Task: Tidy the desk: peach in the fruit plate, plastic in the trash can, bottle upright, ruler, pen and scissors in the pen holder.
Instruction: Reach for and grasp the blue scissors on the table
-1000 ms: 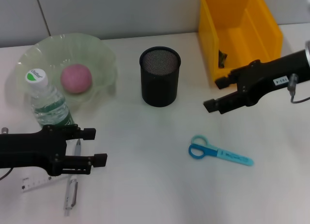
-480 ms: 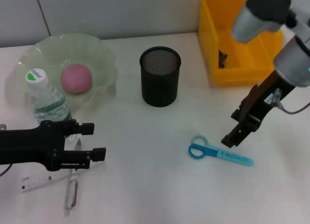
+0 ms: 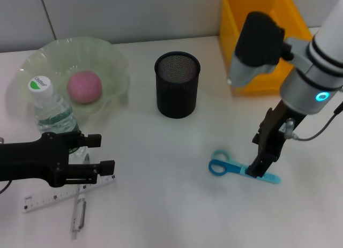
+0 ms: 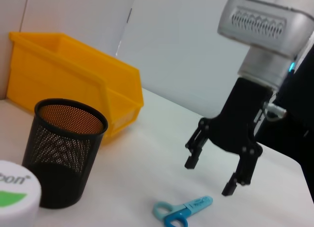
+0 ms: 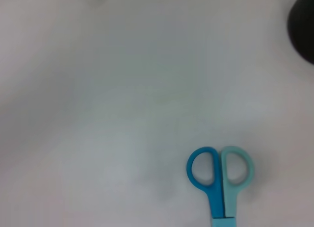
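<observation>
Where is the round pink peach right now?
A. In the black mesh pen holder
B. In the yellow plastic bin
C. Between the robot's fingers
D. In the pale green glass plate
D: the round pink peach sits inside the pale green glass plate, and no gripper touches it.

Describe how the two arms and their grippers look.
The right arm is silver-white with a glowing teal ring, a thin grey cable and a black two-finger right gripper. The left gripper and its arm are matte black and boxy, with two straight fingers.
</observation>
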Controlling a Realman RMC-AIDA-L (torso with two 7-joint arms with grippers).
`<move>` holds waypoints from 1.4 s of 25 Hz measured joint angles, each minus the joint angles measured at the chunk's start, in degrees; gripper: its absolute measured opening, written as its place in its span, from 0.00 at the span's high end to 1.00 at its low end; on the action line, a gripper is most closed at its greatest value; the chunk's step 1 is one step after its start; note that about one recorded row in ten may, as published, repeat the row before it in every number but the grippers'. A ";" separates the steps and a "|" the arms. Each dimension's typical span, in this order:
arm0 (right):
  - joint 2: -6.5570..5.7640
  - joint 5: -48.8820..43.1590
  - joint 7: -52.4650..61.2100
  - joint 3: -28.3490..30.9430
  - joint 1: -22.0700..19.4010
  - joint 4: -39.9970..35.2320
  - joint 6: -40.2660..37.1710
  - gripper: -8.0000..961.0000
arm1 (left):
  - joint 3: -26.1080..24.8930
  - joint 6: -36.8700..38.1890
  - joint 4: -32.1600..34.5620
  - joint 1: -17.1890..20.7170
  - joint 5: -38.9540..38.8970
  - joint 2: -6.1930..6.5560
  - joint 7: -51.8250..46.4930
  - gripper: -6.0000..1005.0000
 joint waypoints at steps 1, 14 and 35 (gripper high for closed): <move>0.02 -0.11 0.07 -0.81 0.00 0.66 0.53 0.16 | 0.00 0.00 0.00 0.00 0.00 0.00 0.00 0.16; 0.38 -0.10 0.79 -7.40 0.42 6.00 7.37 0.16 | -0.21 -0.10 -0.10 0.25 -0.73 -0.17 -0.04 0.16; 0.57 0.98 2.07 -10.15 0.27 8.41 10.74 0.16 | -0.20 -0.18 -0.97 0.58 -1.41 -0.21 0.45 0.16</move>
